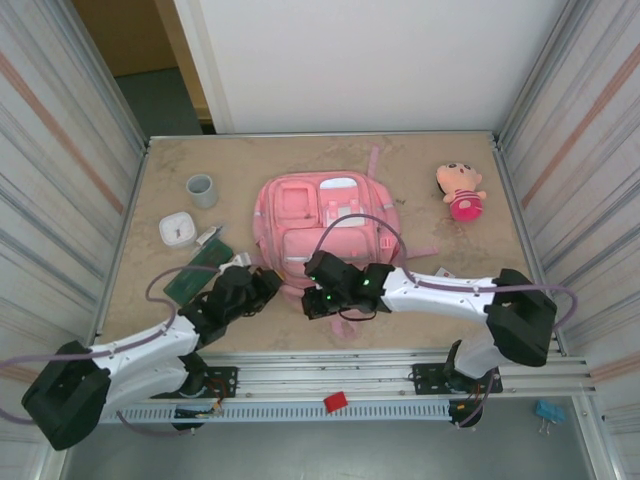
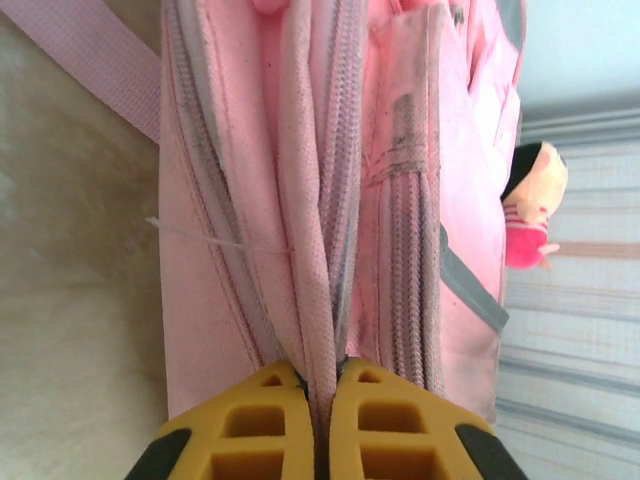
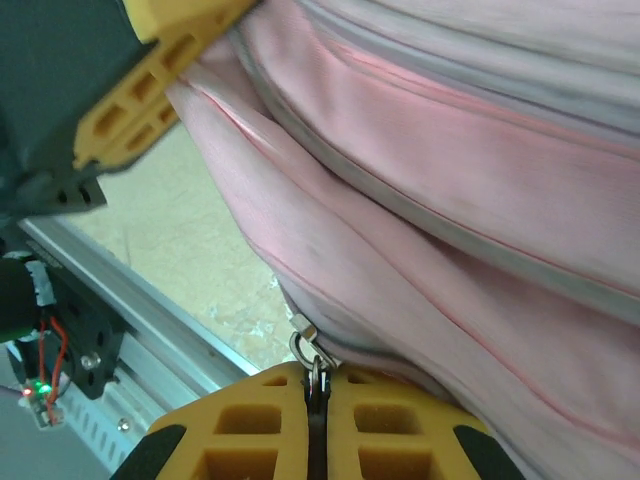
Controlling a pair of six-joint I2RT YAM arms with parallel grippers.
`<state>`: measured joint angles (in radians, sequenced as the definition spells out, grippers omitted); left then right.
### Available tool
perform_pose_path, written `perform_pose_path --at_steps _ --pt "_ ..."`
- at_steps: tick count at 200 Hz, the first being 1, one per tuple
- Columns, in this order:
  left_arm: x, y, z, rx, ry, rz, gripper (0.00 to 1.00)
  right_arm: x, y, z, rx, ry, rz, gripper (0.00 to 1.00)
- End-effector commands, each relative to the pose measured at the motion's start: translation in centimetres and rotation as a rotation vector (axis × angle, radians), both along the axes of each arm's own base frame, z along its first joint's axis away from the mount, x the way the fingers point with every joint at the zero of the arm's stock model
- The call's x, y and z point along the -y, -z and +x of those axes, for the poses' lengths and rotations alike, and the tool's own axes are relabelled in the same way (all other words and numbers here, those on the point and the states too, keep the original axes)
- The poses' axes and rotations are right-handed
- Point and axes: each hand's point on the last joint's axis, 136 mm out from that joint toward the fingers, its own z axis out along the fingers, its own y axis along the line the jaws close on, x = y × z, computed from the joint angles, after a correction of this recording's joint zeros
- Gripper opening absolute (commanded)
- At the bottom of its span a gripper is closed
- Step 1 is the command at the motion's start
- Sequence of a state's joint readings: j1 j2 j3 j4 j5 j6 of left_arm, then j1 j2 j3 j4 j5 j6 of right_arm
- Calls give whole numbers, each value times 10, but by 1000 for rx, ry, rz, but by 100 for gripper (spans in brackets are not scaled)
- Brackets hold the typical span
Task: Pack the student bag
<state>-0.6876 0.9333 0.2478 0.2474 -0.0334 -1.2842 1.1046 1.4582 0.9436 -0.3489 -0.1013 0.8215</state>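
The student bag [image 1: 325, 215] is a big pink backpack lying flat mid-table, front pockets up. At its near edge my left gripper [image 1: 268, 285] is shut on a fold of the bag's pink fabric beside a zip line. The left wrist view has that fold pinched between the yellow fingers [image 2: 322, 372], with the bag [image 2: 250, 200] stretching away. My right gripper [image 1: 318, 290] is at the same near edge, just to the right. It is shut [image 3: 316, 372] on the bag's metal zipper pull [image 3: 308, 350].
A pink-and-tan plush doll [image 1: 460, 190] lies at the back right. A grey cup [image 1: 201, 190], a small white box [image 1: 177, 229] and a dark green flat item [image 1: 195, 275] sit left of the bag. Striped walls fence the table on both sides.
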Motion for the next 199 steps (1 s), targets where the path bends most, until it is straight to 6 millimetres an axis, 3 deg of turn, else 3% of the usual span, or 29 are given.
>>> perform_pose_path --at_steps 1,24,44,61,72,83,105,122,164,199 --pt "-37 -4 17 35 -90 109 0 44 0 -7 -50 8 -83 0" --pt "-49 -7 21 36 -93 106 0 69 3 -1 -69 41 -97 0" --pt "-53 -9 24 35 -78 113 0 80 -1 7 -75 61 -73 0" --pt "-52 -11 26 26 -49 139 0 71 -8 7 -79 31 -23 0" --pt "-48 -14 26 31 -20 143 6 60 -10 3 -81 3 5 0" --pt "-43 -19 26 39 11 145 21 48 -9 -5 -85 -35 22 0" --pt "-30 -31 23 76 104 156 66 32 -10 -12 -87 -75 53 0" --pt "-22 -40 15 137 189 220 84 25 -15 -11 -82 -90 89 0" --pt "14 -77 2 497 468 367 82 26 -36 -3 -74 -100 189 0" --pt "65 -95 -50 985 986 567 80 39 -45 4 -60 -99 215 0"
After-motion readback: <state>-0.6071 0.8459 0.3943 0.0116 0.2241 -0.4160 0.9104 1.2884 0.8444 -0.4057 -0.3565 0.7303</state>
